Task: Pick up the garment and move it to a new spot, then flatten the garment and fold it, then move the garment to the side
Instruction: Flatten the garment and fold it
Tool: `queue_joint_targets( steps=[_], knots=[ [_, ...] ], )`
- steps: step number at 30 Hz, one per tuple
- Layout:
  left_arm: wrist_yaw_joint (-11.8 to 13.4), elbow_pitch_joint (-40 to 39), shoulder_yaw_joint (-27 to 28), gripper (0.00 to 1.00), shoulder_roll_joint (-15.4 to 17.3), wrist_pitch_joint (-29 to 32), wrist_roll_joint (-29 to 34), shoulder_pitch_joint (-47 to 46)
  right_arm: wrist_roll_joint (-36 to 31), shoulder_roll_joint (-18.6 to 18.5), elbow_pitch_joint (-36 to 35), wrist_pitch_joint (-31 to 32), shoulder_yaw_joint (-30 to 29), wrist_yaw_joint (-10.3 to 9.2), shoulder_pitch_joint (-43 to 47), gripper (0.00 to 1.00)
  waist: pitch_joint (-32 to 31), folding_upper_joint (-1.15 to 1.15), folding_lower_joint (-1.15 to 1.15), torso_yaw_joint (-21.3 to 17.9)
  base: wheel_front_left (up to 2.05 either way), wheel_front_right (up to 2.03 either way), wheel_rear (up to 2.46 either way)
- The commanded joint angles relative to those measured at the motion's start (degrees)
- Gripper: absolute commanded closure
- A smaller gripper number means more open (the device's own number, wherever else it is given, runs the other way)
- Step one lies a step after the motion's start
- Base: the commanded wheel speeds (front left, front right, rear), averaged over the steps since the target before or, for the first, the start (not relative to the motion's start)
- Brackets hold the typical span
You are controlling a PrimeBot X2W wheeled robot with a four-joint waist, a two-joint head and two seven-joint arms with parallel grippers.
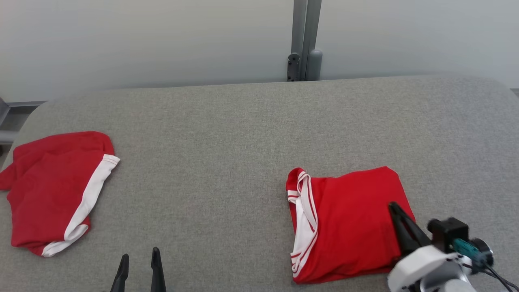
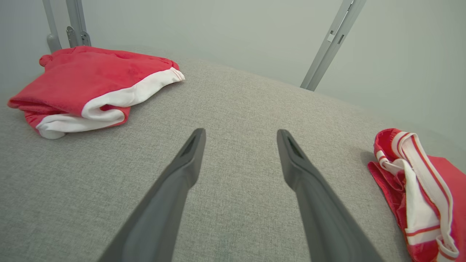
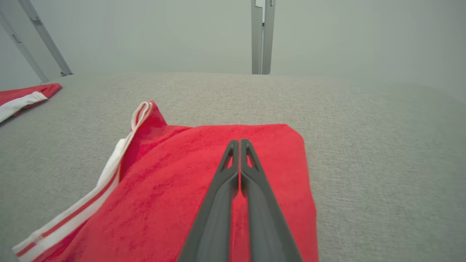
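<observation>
A folded red garment with white striped trim lies on the right part of the grey cloth-covered table. My right gripper is shut, its fingers pressed together over the garment's near right part, with nothing seen between them. In the right wrist view the closed right gripper points across the garment toward its far edge. My left gripper stands open and empty near the table's front edge, left of centre. The left wrist view shows the left gripper spread over bare cloth, with the garment at its right.
A second red garment with a white band lies loosely folded at the table's far left, also seen as the red garment in the left wrist view. A grey metal post stands behind the table against a pale wall.
</observation>
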Motion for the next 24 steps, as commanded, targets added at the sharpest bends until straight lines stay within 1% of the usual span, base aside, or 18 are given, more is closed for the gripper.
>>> queue_joint_targets(
  steps=[1,6,8,12,15,16,20,24],
  knots=[
    [-0.3,-0.3,-0.2,0.0,0.1,-0.2,0.2,-0.8,-0.9,0.8,1.9,-0.2,1.5,0.0,-3.5,1.0,1.6,0.0,0.0,0.0,0.0,0.0,0.0],
    [-1.0,0.4,-0.9,0.0,0.1,-0.2,1.1,-3.2,-3.7,3.5,12.1,2.1,5.9,-0.01,-14.7,1.0,4.7,0.0,0.0,0.8,0.0,0.0,0.0],
    [-1.4,0.7,-1.1,0.0,0.1,-0.2,1.5,-4.1,-4.0,4.5,16.1,2.1,6.0,-0.02,-18.7,1.0,5.5,0.0,0.0,1.3,0.0,0.0,0.0],
    [-1.4,1.0,-1.1,0.0,0.1,-0.2,1.6,-5.0,-5.5,5.7,23.9,3.7,7.3,-0.01,-23.8,1.0,6.5,0.0,0.0,2.7,0.0,0.0,0.0],
    [-1.3,1.0,-1.2,0.0,0.1,-0.2,1.4,-5.4,-5.9,6.0,27.8,3.6,9.6,-0.01,-26.4,1.0,6.8,0.0,0.0,3.5,0.0,0.0,0.0],
    [-1.3,1.1,-1.3,0.0,0.1,-0.2,1.3,-5.4,-5.5,6.1,28.8,3.3,10.5,-0.01,-27.0,1.0,6.9,0.0,0.0,3.7,0.0,0.0,0.0],
    [-1.1,1.3,-1.5,0.0,0.1,-0.2,0.9,-5.5,-0.6,6.1,30.5,2.2,16.5,-0.02,-28.7,1.0,6.8,0.0,0.0,4.6,0.0,0.0,0.0],
    [-0.9,1.4,-1.8,0.0,0.1,-0.2,0.7,-5.8,2.9,6.1,32.6,4.4,21.7,-0.01,-29.5,1.0,6.6,0.0,0.0,5.1,0.0,0.0,0.0]
  ],
)
